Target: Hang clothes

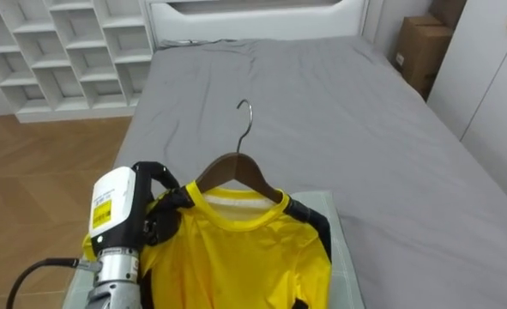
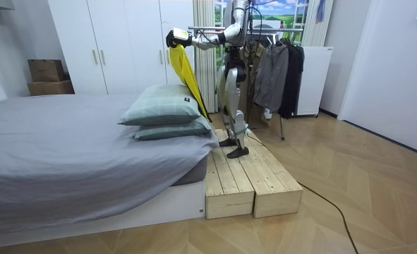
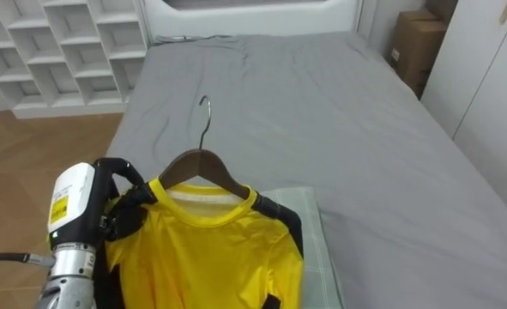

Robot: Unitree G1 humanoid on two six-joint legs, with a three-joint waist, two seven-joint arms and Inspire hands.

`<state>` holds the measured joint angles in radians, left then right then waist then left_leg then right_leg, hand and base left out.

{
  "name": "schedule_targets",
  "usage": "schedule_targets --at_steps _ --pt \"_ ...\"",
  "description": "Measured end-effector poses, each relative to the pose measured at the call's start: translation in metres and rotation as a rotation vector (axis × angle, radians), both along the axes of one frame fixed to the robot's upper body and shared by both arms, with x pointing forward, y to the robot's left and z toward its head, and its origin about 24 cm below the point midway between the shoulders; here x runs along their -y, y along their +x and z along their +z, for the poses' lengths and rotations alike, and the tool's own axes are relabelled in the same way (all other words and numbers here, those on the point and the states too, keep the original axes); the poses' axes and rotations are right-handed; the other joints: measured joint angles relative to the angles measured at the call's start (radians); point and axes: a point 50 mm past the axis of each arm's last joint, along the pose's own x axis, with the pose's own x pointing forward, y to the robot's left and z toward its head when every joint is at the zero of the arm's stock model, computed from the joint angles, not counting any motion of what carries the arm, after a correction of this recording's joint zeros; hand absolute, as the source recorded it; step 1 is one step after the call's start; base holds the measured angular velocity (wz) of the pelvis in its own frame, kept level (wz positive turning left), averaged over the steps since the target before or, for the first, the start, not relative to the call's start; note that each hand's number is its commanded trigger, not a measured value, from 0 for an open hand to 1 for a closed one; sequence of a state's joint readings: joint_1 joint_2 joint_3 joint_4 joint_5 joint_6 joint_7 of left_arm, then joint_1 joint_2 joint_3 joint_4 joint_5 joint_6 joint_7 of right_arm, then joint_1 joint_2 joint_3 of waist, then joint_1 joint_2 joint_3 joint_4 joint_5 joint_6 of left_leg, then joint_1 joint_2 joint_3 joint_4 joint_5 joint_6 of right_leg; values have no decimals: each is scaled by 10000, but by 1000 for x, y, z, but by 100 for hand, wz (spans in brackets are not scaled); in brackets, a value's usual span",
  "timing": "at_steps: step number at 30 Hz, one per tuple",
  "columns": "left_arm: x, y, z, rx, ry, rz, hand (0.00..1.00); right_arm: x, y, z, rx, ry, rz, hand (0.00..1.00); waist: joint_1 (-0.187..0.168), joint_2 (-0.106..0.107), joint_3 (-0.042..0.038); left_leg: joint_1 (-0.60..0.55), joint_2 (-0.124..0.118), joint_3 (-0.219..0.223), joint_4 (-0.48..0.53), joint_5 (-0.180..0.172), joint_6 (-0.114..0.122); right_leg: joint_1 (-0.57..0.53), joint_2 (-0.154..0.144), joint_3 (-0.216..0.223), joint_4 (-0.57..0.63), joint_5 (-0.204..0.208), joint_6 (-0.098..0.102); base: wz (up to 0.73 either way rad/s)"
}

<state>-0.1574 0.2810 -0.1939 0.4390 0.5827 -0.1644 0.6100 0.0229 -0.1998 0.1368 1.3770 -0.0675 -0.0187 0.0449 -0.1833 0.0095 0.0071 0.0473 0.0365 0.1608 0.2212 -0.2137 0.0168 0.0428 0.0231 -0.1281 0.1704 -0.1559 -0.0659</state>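
At the far left stand white cubby shelves (image 1: 73, 51), clear of the work. Near left, the left hand (image 1: 163, 213) is clenched on the left shoulder of the yellow shirt (image 1: 236, 257). The shirt hangs on a wooden hanger (image 1: 240, 169), held above a green pillow (image 1: 343, 249) at the near end of the grey bed (image 1: 339, 103). The metal hook (image 1: 245, 116) stands free, pointing away from the robot. Holding at one end looks like the weak point: the hanger could tip about that grip, so the shirt's right shoulder may slide off or the hook may meet the rail off line. In the room view the clothes rack (image 2: 279, 67) stands behind the robot, so a turn on the wooden platform (image 2: 254, 180) seems needed, and the hem could snag the pillow. A yellow sticker (image 1: 103, 213) on the wrist housing carries dark print too small to read; the cardboard boxes (image 1: 420, 47) at far right show nothing legible.
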Motion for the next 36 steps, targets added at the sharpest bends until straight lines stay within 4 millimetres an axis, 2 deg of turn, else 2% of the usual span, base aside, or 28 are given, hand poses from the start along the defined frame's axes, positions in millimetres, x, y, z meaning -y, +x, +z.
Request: schedule_targets --at_steps 8,23,30,32,36 --pt "-1 -1 2 172 107 16 100 2 -5 0 -154 -162 -298 0 -2 -17 -23 40 -8 -46 -18 0 0 80 0 -49 -45 3 0 0" --pt "-1 -1 5 545 63 54 100 4 0 1 110 -580 -460 0 -14 -1 -17 60 -6 -79 -23 0 0 96 -2 -95 -41 1 -1 0" --pt "0 -1 21 1824 -76 268 100 15 1 5 473 -2135 -414 0 60 14 -5 14 -94 -50 -11 0 0 53 -7 -70 -45 -13 9 0" --pt "1 -1 25 2107 -145 284 100 21 7 8 822 -2757 -335 0 227 36 -14 21 -90 11 -17 0 0 3 -1 11 -10 -13 10 -12" --pt "1 -2 25 2277 -192 407 100 37 34 22 2391 -4561 575 0 284 36 -14 66 -107 -2 -8 0 0 83 -19 -85 -25 -12 14 3"
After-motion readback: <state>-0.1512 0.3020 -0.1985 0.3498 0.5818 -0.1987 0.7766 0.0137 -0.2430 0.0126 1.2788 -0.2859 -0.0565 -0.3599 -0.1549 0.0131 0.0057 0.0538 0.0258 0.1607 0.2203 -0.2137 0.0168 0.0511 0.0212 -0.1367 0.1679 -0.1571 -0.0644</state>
